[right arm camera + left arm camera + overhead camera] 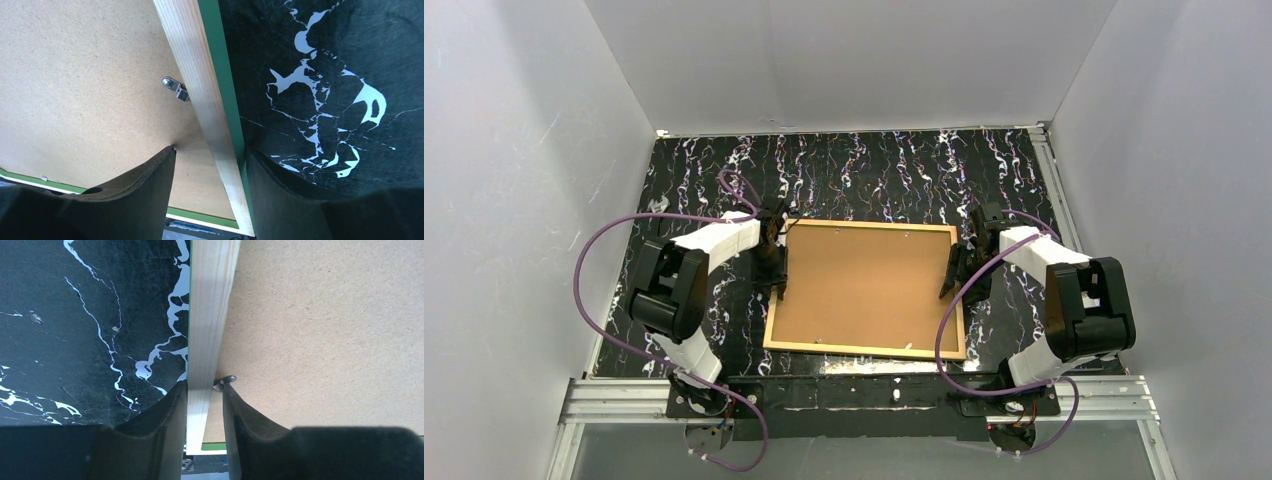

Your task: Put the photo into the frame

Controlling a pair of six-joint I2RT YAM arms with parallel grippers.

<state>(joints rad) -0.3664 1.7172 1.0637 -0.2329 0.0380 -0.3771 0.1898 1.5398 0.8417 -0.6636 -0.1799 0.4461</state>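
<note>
Your left gripper (pixel 205 402) hugs the frame's (pixel 209 315) wooden rail between its fingers, grip unconfirmed. Your right gripper (pixel 210 165) straddles the opposite rail, open. The face-down frame looks light, stiff and thin, so pinch the rails gently. Photo unseen.

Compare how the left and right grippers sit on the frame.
On the frame, the left gripper straddles the left rail narrowly; the right gripper straddles the right rail wider. The left gripper's inner finger reaches a metal tab; the right gripper's stops short of one. Both reach over the backing board.
</note>
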